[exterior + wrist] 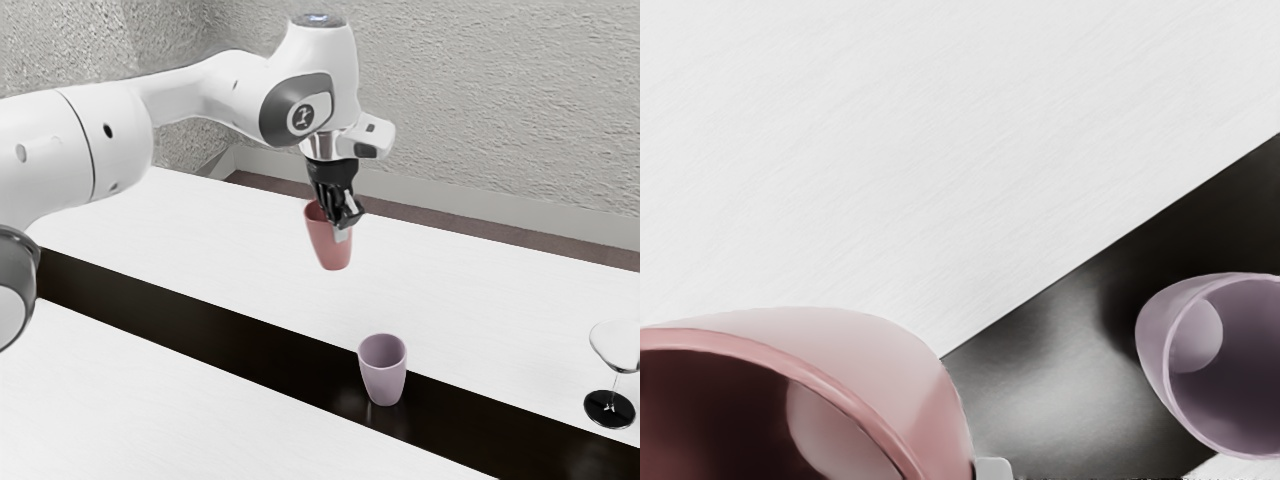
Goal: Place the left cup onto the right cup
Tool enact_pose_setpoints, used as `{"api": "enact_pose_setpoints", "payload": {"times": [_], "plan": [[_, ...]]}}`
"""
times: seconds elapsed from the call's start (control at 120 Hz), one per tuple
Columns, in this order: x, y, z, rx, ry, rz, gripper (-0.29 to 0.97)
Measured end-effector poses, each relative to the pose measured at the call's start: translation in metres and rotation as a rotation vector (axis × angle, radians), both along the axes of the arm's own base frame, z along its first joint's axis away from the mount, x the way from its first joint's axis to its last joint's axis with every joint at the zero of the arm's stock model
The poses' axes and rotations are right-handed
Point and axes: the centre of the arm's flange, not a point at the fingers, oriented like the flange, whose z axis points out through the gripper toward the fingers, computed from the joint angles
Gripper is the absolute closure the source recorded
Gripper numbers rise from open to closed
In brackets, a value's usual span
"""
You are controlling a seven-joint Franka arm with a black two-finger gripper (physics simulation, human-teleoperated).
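A pink cup [330, 243] hangs in the air above the table, upright, with my gripper [338, 210] shut on its rim. In the wrist view the same pink cup [840, 390] sits large right under my hand. A mauve cup [383, 368] stands upright on the dark stripe of the table, below the held cup and toward the exterior view's right. In the wrist view the mauve cup [1220, 360] shows its open mouth beside the pink one.
The table [200, 250] is white with a black stripe [200, 330] running across it. A wine glass [615, 375] stands near the exterior view's right edge. A rough grey wall rises behind the table.
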Motion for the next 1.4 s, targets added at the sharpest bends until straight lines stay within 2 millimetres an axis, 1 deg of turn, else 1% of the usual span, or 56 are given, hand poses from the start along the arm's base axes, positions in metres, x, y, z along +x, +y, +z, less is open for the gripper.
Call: {"api": "enact_pose_setpoints", "payload": {"times": [0.1, 0.183, 0.258, 0.325, 0.4, 0.55, 0.733, 0.892, 1.208, 1.308, 1.4], "plan": [[-0.012, -0.016, 0.0, -0.006, -0.005, -0.026, 0.79], [-0.019, -0.034, -0.001, -0.009, -0.014, -0.051, 0.79], [-0.028, -0.049, -0.008, -0.01, -0.011, -0.073, 0.79], [-0.034, -0.054, -0.011, -0.015, -0.01, -0.083, 0.79], [-0.042, -0.055, -0.011, -0.023, -0.012, -0.085, 0.79], [-0.059, -0.068, -0.018, -0.026, 0.0, -0.105, 0.79], [-0.076, -0.066, -0.028, -0.036, 0.009, -0.106, 0.79], [-0.077, -0.065, -0.035, -0.04, 0.001, -0.099, 0.79], [-0.085, -0.095, -0.044, -0.05, -0.011, -0.138, 0.79], [-0.086, -0.098, -0.046, -0.054, -0.012, -0.14, 0.79], [-0.085, -0.099, -0.052, -0.052, -0.007, -0.138, 0.79]]}}
